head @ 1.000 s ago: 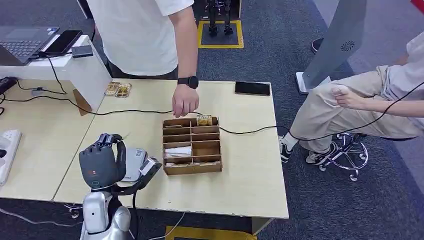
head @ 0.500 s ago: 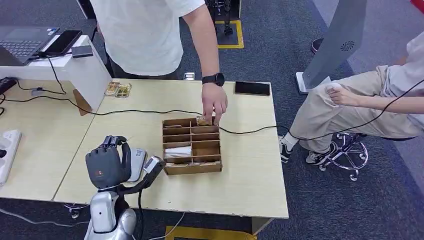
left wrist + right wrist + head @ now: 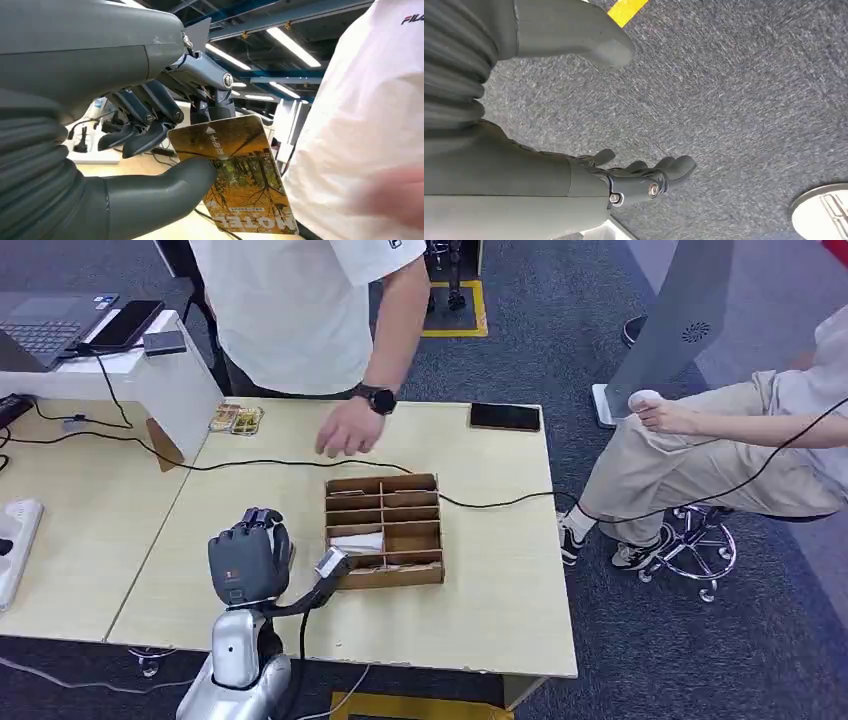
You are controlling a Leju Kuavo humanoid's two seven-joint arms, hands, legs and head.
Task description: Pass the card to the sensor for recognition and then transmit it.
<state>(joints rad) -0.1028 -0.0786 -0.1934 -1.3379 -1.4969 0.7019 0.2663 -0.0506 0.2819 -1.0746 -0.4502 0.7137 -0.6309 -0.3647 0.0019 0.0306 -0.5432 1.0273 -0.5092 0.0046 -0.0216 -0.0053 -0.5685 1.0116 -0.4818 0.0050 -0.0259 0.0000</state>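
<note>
Shifted right toward the wooden organizer point(image 3: 384, 531) since a second ago: left hand point(image 3: 247, 565), pinching the card point(image 3: 235, 172) between thumb and fingers. Right hand point(image 3: 631, 180) hanging empty, fingers loosely apart. Handover to the person's hand point(image 3: 346, 428) probably left; sensor pass unconfirmable.

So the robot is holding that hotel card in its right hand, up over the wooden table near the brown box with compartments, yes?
Not quite: the card is pinched in the left hand, as the left wrist view shows. The right hand hangs with nothing in it above the carpet. The rest holds: the head view shows the left hand over the table, beside the compartment box.
</note>
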